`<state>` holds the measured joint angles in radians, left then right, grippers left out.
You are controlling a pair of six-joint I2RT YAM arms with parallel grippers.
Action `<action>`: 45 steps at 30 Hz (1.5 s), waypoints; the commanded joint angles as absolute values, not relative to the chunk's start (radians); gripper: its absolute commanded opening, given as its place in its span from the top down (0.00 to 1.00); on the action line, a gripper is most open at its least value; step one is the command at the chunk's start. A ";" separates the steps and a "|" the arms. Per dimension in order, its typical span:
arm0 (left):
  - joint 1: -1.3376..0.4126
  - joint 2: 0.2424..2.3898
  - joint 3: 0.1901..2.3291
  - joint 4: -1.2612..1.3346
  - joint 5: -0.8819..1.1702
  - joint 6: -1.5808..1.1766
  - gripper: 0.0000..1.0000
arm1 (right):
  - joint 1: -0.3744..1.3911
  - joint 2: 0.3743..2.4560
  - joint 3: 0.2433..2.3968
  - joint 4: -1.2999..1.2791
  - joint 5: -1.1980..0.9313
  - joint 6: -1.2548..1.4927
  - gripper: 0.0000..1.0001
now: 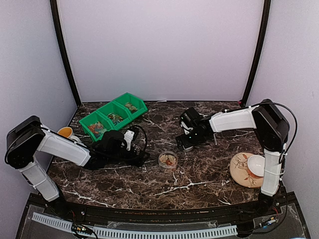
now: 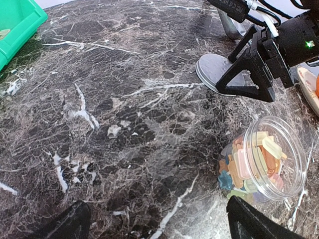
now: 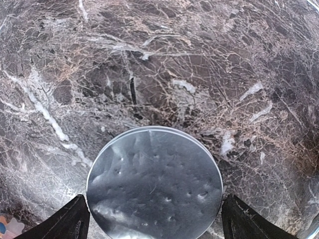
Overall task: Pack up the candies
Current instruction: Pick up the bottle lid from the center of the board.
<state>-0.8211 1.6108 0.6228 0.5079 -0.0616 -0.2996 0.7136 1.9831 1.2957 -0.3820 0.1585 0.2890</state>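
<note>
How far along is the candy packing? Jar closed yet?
Done: candies sit in the jar; more remain in the green bins. In hand: the right gripper straddles the metal lid lying on the table, jaws open, not gripping. To do: grasp the lid and cap the uncovered jar. The left gripper is open, empty.

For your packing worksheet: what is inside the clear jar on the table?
Small candies in orange, yellow and blue sit in the open jar. Those on top cover the ones beneath, so the jar's bottom cannot be seen.

Left arm (image 1: pixel 62 148), right arm (image 1: pixel 233 120), white shells, black joints, angular black jaws
</note>
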 commanded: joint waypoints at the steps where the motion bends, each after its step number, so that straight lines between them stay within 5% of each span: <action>1: -0.813 1.617 0.647 0.514 -0.048 -0.307 0.02 | 0.722 2.000 1.321 -0.359 0.169 0.290 0.08; 28: -0.808 1.634 0.630 0.549 -0.028 -0.293 0.01 | 0.723 1.890 1.326 -0.399 0.205 0.252 0.14; 38: -0.796 1.651 0.485 0.820 0.062 -0.194 0.01 | 0.722 1.727 1.310 -0.477 0.237 0.220 0.13; 45: -0.796 1.798 0.460 1.054 0.325 -0.123 0.01 | 0.722 1.611 1.287 -0.502 0.230 0.206 0.14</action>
<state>-0.8001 1.7329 0.4477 0.8936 0.1337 -0.1917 0.7136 1.6810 1.3025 -0.4831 0.2214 0.2199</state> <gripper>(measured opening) 0.990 0.866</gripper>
